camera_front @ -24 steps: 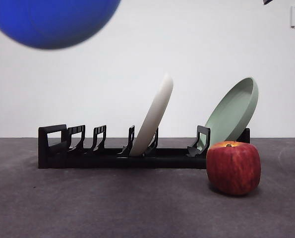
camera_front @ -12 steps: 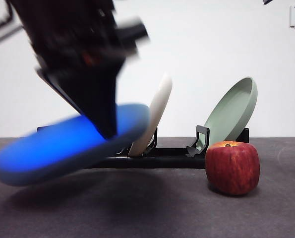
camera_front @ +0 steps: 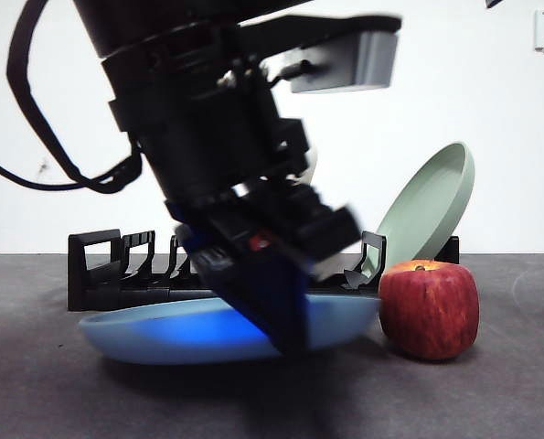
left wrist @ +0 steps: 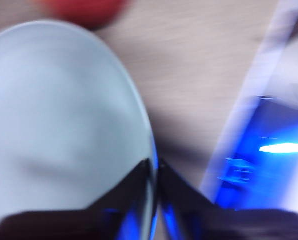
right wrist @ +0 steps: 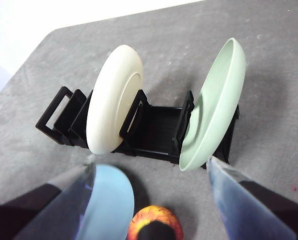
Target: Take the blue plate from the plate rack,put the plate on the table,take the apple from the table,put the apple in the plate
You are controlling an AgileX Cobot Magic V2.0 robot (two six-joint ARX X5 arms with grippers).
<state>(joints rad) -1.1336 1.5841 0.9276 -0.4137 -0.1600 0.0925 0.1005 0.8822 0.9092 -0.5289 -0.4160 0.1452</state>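
Front view: left gripper (camera_front: 285, 320) lowers the blue plate (camera_front: 162, 329) onto the table (camera_front: 61, 393).

Its jaws pinch the plate's rim at frame centre; the plate lies nearly flat before the plate rack (camera_front: 98, 274), just left of the apple (camera_front: 430, 309). Upper right, a pale green plate (camera_front: 432, 206) leans. Right gripper (right wrist: 151, 210), jaws spread, hangs above the apple.

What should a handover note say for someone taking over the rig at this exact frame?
Left end effector: shut on the blue plate at its rim, low over the table, in front of the plate rack.
Right end effector: open, waiting above the apple.
Apple: on the table, beside the plate's edge.
Done: plate out of the rack, at or almost at the table.
Left: release the plate, pick up the apple, place it in the plate.
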